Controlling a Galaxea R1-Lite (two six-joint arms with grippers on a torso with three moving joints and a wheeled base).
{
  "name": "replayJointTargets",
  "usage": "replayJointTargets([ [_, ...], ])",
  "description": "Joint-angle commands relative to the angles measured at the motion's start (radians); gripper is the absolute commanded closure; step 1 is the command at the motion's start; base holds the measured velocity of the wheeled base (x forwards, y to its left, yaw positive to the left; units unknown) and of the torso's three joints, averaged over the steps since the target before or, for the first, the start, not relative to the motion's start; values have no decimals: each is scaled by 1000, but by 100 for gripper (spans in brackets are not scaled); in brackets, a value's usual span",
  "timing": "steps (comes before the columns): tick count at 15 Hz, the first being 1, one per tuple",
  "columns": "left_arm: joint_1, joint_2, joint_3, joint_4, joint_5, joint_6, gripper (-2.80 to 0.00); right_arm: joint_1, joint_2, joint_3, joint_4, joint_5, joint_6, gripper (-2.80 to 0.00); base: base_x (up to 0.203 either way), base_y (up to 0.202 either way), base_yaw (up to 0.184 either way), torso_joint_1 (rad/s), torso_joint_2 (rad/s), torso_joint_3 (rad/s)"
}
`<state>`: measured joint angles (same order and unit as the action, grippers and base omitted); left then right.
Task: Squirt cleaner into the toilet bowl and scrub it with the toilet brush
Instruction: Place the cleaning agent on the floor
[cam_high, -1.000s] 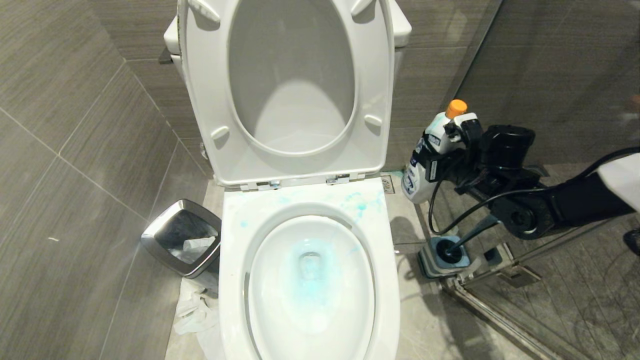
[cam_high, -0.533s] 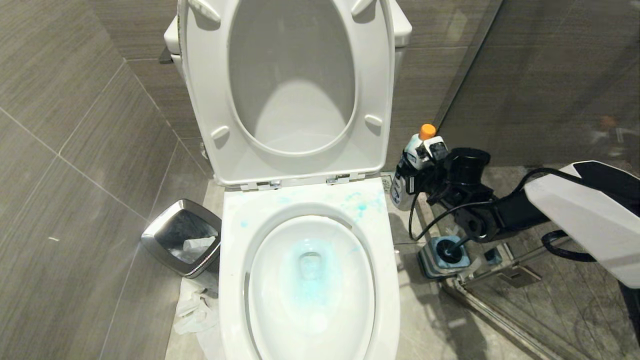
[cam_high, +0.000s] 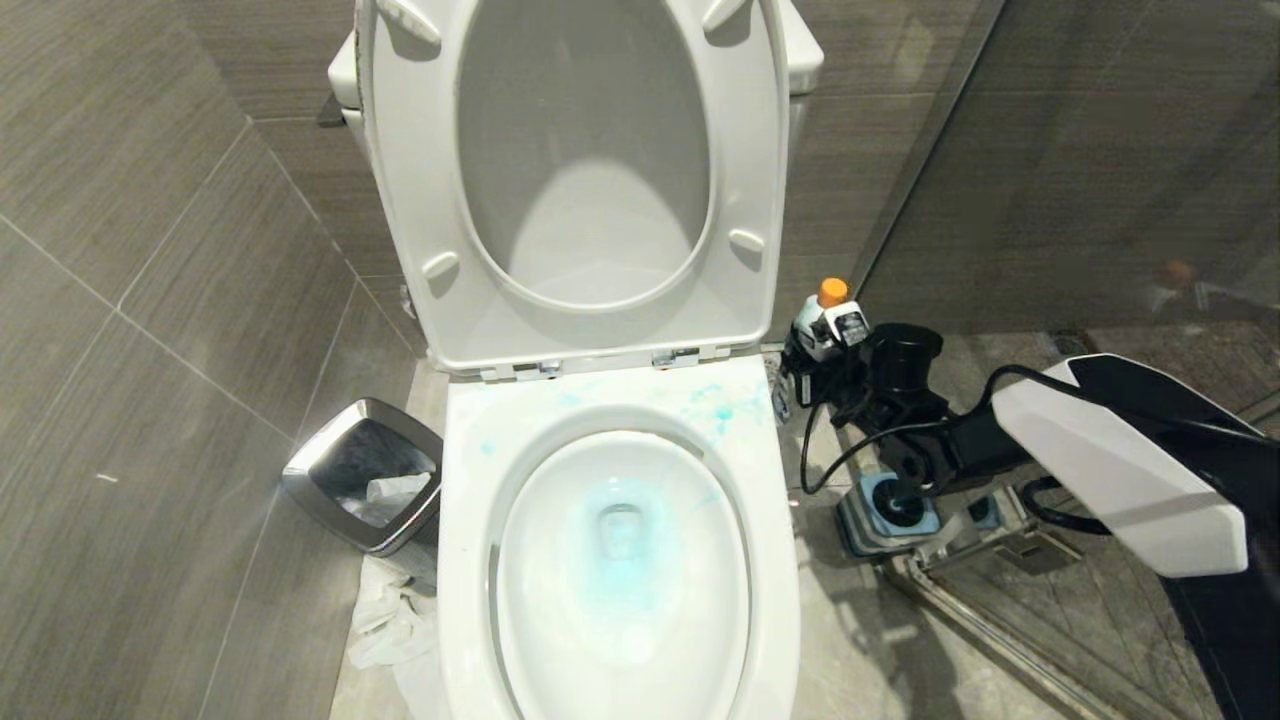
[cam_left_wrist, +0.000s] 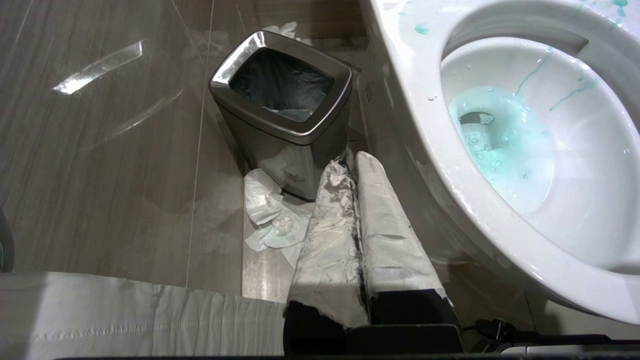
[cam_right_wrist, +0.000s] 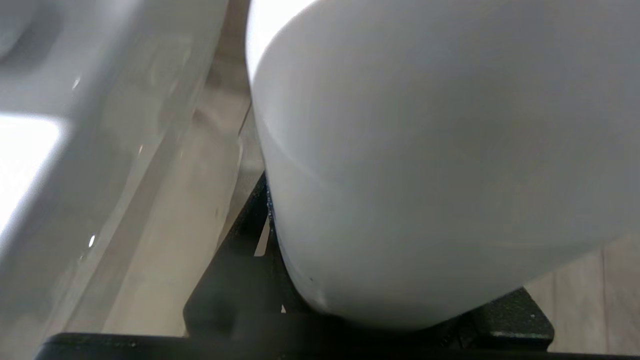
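Head view: at lower left, the shiny steel bin (cam_high: 365, 472) holds a crumpled white bag. In the middle, the toilet bowl (cam_high: 620, 560) holds light blue water. Right of it, the right gripper (cam_high: 835, 345) squeezes the cleaner (cam_high: 822, 325), white with an orange cap, low by the floor. Below sits the toilet brush (cam_high: 895, 500) in its blue holder. The left gripper (cam_left_wrist: 356, 165) is closed tight on nothing.
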<state>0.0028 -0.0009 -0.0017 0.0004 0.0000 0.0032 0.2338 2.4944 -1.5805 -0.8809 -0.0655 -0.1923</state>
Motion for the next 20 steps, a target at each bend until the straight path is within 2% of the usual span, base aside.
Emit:
replayJointTargets([
  [1,0,1,0,0,0,3,0,1,115,-130,-1,2,-2,0,0,0,0,0,0,0],
  [3,0,1,0,0,0,4,0,0,184,-224,10,3,-2,0,0,0,0,0,0,0],
  [5,0,1,0,0,0,4,0,0,197,-253,31,3,-2,0,0,0,0,0,0,0],
  [15,0,1,0,0,0,4,0,2,233,-240,42,4,-19,0,0,0,0,0,0,-5],
  [20,0,1,0,0,0,6,0,2,273,-251,42,4,-24,0,0,0,0,2,3,-165],
])
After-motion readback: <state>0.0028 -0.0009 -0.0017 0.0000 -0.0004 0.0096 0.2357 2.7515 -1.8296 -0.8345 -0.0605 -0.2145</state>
